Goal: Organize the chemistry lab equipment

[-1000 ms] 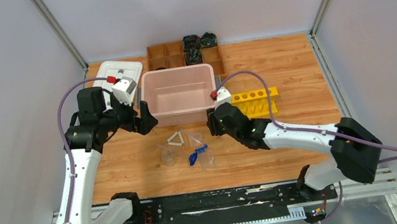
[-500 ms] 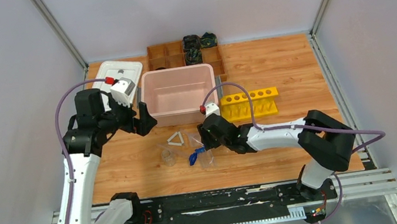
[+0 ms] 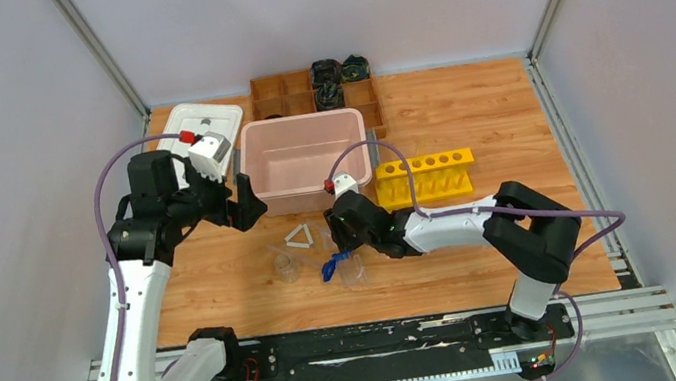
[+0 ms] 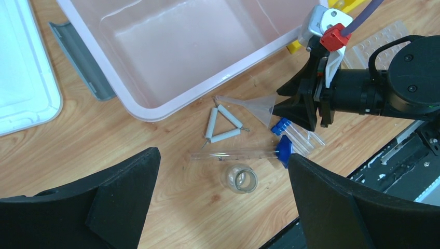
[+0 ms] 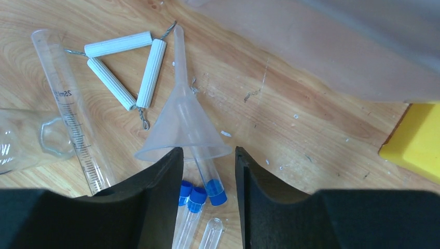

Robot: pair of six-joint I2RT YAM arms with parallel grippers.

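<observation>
The lab equipment lies on the wood in front of the pink bin. There is a white triangle (image 3: pixel 298 237) (image 5: pixel 124 65), a clear funnel (image 5: pixel 184 122) (image 4: pixel 254 104), blue-capped tubes (image 5: pixel 210 179) (image 4: pixel 290 136), a graduated cylinder with a blue base (image 4: pixel 238 154) and a little beaker (image 4: pixel 239 179). My right gripper (image 5: pixel 208 151) (image 3: pixel 339 236) is low over the tubes. Its jaws are apart on either side of the blue-capped tubes, beside the funnel's mouth, and touch nothing. My left gripper (image 4: pixel 223 155) (image 3: pixel 249 207) hangs wide open above the glassware, holding nothing.
A pink bin (image 3: pixel 310 200) stands behind the glassware, with a yellow tube rack (image 3: pixel 428 177) to its right. A white tray (image 3: pixel 194 131) lies at the back left and a wooden compartment box (image 3: pixel 284 92) at the back. A grey strip (image 4: pixel 80 59) lies beside the bin.
My right arm has swung left from beside the yellow rack to the pile of tubes. The left arm has stayed where it was.
</observation>
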